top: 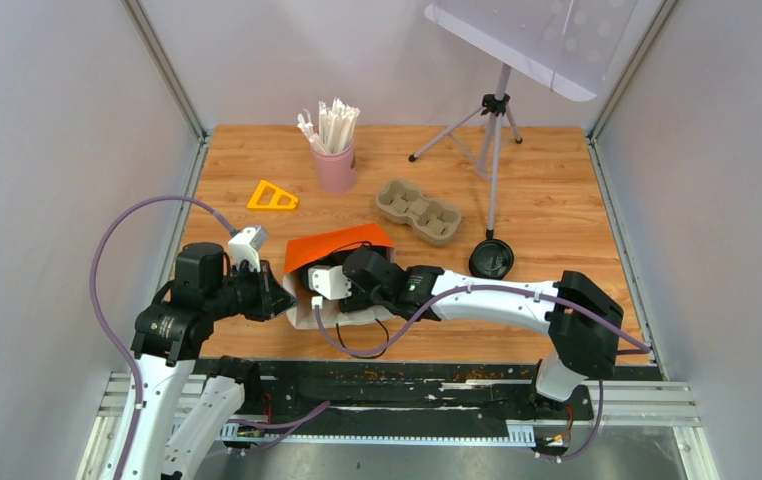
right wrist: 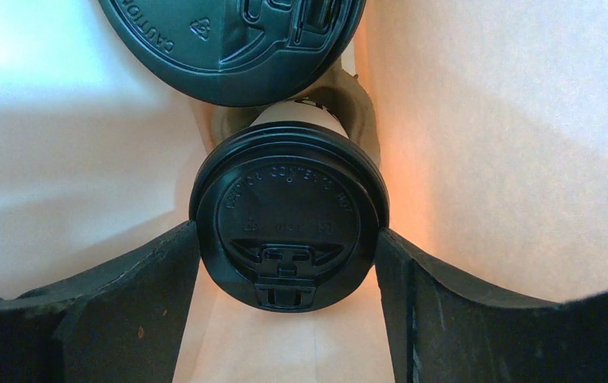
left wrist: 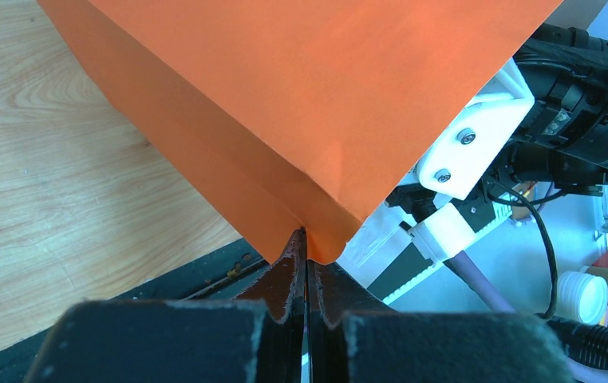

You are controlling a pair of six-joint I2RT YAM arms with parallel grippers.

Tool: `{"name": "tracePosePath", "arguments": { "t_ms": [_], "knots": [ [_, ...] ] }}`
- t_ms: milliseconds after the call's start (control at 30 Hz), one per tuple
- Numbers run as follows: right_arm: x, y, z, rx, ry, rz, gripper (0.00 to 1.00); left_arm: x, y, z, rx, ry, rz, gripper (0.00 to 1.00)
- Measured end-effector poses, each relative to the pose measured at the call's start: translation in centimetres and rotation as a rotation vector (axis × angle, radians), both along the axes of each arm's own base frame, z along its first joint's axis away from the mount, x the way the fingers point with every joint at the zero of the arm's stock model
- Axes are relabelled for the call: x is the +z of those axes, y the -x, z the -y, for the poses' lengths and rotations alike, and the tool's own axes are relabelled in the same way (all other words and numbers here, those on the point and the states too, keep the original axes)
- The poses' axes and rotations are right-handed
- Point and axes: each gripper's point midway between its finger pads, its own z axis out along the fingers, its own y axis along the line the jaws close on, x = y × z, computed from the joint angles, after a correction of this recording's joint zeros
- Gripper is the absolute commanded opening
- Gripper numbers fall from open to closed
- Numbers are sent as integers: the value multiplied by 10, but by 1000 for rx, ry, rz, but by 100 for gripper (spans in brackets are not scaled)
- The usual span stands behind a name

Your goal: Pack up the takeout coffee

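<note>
We see an orange paper bag (top: 342,250) standing on a wooden table (top: 557,190). The left gripper (left wrist: 307,239) is at the bag's outer edge, clenched on a corner fold, jaws pressed flat together on the paper. The right gripper (right wrist: 286,233) reaches inside the bag; its fingers (right wrist: 125,295) press against either side of the black lid of a whitish cup (right wrist: 289,215), grasping it. Also inside the bag, just beside that cup, sits a second lidded cup (right wrist: 229,40); only its black lid shows, so we cannot tell its colour. Beyond the bag stand a pulp cup tray (top: 419,210) and a pink cup (top: 335,165) of white sticks; a loose black lid (top: 491,260) lies to the bag's right.
</note>
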Motion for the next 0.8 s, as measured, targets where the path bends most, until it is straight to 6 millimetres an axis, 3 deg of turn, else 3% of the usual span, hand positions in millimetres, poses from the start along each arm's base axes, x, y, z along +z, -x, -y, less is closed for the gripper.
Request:
{"name": "tracePosePath", "arguments": {
  "t_ms": [200,800],
  "knots": [
    [0,0,0,-3,-2,-1,77,0,0,0,0,0,0,2],
    [3,7,3,7,24,-67,89,0,0,0,-1,2,-5,2]
  ]
}}
